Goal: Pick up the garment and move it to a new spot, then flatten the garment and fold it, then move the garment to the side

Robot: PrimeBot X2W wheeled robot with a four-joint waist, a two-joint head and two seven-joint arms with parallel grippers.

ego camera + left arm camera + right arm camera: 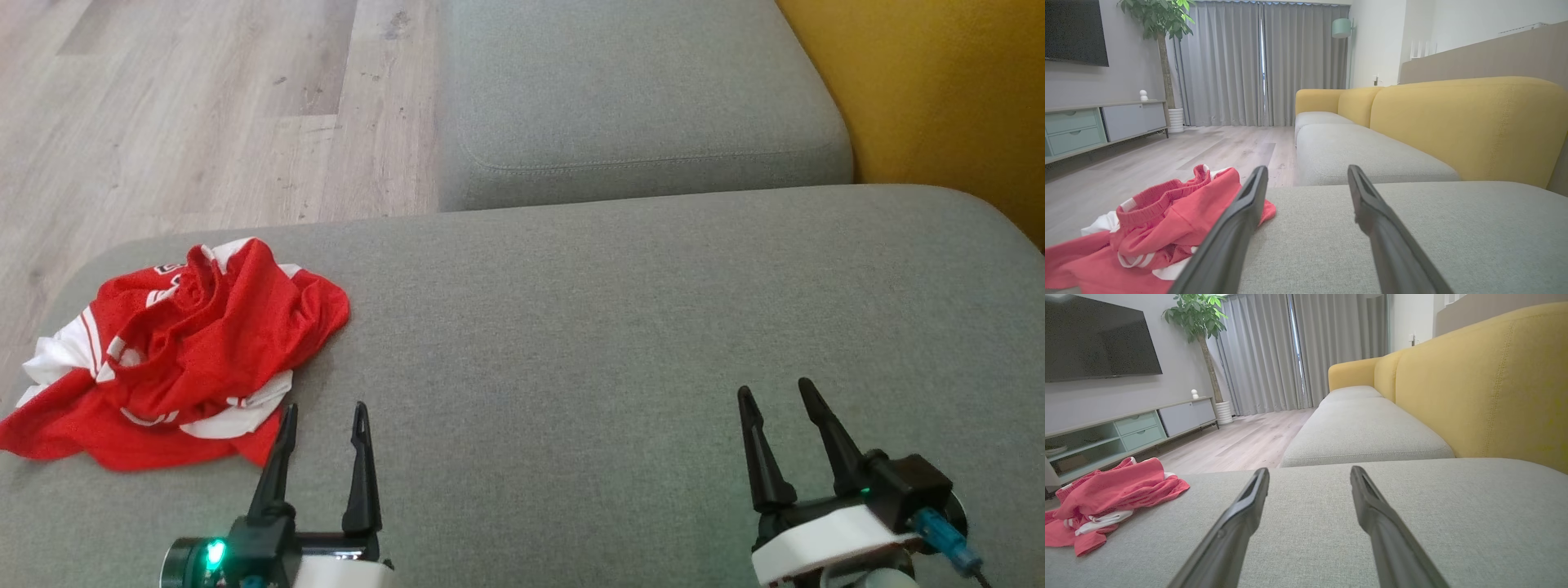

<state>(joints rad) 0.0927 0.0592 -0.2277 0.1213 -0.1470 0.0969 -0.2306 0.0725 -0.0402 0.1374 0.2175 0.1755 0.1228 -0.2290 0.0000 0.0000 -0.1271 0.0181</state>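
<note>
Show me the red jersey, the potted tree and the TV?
red jersey (204, 347), head view, its crumpled red middle.
potted tree (1198, 312), right wrist view, its leafy top.
TV (1098, 339), right wrist view, its dark screen.

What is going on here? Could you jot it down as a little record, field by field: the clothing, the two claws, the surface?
Clothing: red and white garment, crumpled in a heap, not held
Surface: grey sofa cushion; the heap lies at its left end
Left claw: left gripper, open, empty, right by the heap's near edge
Right claw: right gripper, open, empty, over bare cushion
Around: wood floor, yellow backrest
Stage: pick-up not yet done
</note>
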